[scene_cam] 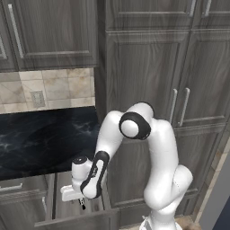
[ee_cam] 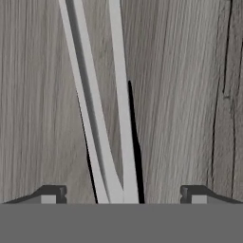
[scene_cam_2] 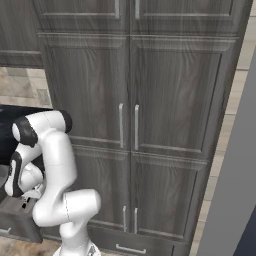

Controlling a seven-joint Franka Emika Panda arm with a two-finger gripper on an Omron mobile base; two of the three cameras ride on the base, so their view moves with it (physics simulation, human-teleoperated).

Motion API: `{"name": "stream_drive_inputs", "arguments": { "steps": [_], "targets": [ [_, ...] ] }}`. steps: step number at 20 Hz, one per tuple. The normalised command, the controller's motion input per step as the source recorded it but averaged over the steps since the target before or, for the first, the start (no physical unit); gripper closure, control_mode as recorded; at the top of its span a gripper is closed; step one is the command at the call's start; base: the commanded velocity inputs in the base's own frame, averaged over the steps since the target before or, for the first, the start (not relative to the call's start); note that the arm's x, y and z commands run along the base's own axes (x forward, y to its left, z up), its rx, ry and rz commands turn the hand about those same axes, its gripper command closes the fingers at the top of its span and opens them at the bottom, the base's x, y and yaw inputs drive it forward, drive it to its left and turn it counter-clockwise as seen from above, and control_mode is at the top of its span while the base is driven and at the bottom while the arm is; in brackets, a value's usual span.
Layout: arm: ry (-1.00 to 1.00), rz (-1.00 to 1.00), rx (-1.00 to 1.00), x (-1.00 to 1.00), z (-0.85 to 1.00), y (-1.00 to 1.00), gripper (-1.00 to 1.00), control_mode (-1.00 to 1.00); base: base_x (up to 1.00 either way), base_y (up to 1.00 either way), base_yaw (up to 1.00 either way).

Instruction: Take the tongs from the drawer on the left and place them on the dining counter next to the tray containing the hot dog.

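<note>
The drawer [scene_cam: 74, 221] stands pulled out at the lower left, below the black counter. My gripper [scene_cam: 81, 203] reaches down into it, and its hand also shows at the left edge of the right base view [scene_cam_2: 24, 202]. In the hand view the tongs [ee_cam: 122, 118] lie on the drawer's wood-grain floor [ee_cam: 190, 95], two long pale arms with a dark edge that converge toward the bottom. They sit between my fingertips [ee_cam: 53, 192], which stand wide apart on either side without touching them. The gripper [ee_cam: 123, 193] is open. The dining counter, the tray and the hot dog are out of view.
A black marble counter [scene_cam: 40, 139] with beige tile backsplash runs above the drawer. Tall dark wood cabinet doors [scene_cam: 148, 76] with long handles rise right of it [scene_cam_2: 130, 100]. A closed drawer front [scene_cam: 15, 191] sits left of the open one.
</note>
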Motion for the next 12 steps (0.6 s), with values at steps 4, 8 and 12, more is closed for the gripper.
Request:
{"name": "stream_drive_inputs", "arguments": {
  "steps": [4,8,12],
  "targets": [
    [0.00,0.00,0.00,0.00,0.00,0.00,1.00,-1.00,0.00,0.00,0.00],
    [0.00,0.00,0.00,0.00,0.02,0.00,1.00,-1.00,0.00,0.00,0.00],
    [-0.02,0.03,0.01,-0.07,0.58,0.00,1.00,-1.00,0.00,0.00,0.00]
  ]
}}
